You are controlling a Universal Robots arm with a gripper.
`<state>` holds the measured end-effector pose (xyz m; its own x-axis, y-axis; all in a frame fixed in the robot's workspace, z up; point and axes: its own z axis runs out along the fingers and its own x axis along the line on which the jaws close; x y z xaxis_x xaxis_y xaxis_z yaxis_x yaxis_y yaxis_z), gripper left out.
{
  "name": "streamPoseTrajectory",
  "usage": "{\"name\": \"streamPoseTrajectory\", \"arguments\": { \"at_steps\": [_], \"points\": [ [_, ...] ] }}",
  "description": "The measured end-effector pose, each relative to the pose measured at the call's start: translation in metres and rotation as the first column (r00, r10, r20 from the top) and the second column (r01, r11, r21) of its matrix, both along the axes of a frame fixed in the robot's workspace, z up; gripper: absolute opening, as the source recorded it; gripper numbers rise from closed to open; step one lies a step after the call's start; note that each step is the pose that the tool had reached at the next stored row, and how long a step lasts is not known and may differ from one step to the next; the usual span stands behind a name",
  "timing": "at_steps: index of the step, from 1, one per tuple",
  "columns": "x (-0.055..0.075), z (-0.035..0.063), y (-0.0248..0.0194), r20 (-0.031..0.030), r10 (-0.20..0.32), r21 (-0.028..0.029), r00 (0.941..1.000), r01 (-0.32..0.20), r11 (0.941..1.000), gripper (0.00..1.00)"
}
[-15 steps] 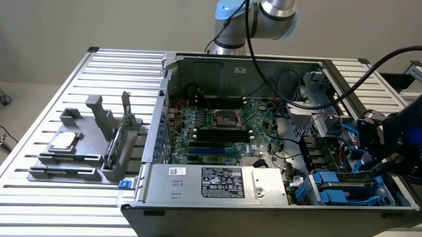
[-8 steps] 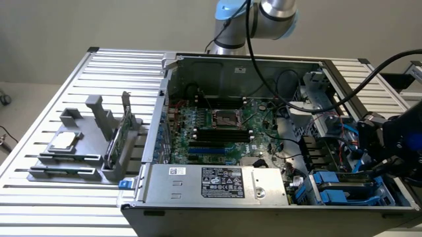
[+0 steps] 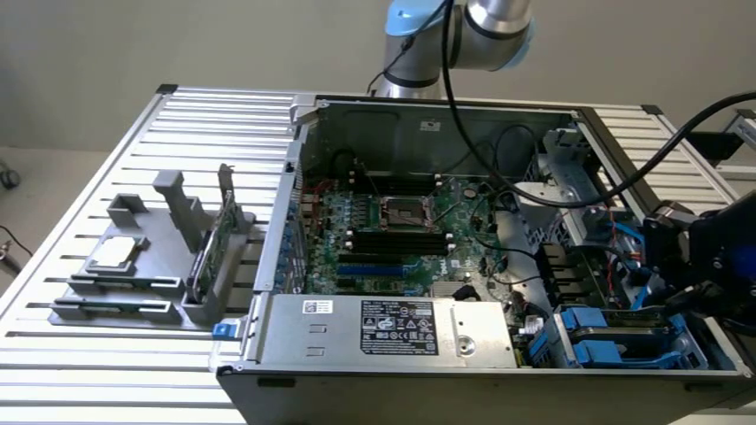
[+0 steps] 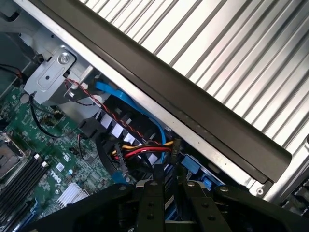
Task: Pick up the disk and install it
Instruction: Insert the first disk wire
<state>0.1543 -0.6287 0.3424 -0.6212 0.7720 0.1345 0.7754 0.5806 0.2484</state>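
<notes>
Wrist view, lower centre: the end effector (image 4: 168, 175) looks clamped on the blue-edged disk (image 4: 168, 200) near the drive bay (image 3: 614, 345). The install step seems in hand and demands square alignment.

Green motherboard (image 3: 402, 221), blue cable (image 4: 126, 101), red-and-black twisted wires (image 4: 116, 116), ribbed silver table (image 3: 71, 354), black gripper (image 4: 169, 170).

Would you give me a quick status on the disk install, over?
End effector by blue drive carriers, inside case edge. Disk hold unconfirmed. Red and yellow cables close ahead.
</notes>
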Motion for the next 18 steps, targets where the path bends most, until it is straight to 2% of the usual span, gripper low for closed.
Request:
{"name": "streamPoseTrajectory", "arguments": {
  "at_steps": [4, 6, 7, 9, 12, 16, 18],
  "points": [
    [0.0000, 0.0000, -0.0034, -0.0102, -0.009, 0.0064, 0.9999, 0.009, 0.9999, 0.22],
    [0.0000, -0.0001, -0.0047, -0.0124, -0.015, 0.0100, 0.9998, 0.015, 0.9998, 0.24],
    [0.0000, -0.0001, -0.0052, -0.0133, -0.018, 0.0124, 0.9998, 0.018, 0.9998, 0.30],
    [0.0001, 0.0000, -0.0056, -0.0145, -0.024, 0.0178, 0.9996, 0.024, 0.9996, 0.30],
    [0.0000, -0.0001, -0.0061, -0.0155, -0.032, 0.0297, 0.9994, 0.033, 0.9990, 0.30],
    [0.0001, -0.0006, -0.0065, -0.0171, -0.040, 0.0489, 0.9991, 0.041, 0.9980, 0.30],
    [0.0004, -0.0011, -0.0070, -0.0191, -0.042, 0.0548, 0.9989, 0.043, 0.9976, 0.30]
  ]
}}
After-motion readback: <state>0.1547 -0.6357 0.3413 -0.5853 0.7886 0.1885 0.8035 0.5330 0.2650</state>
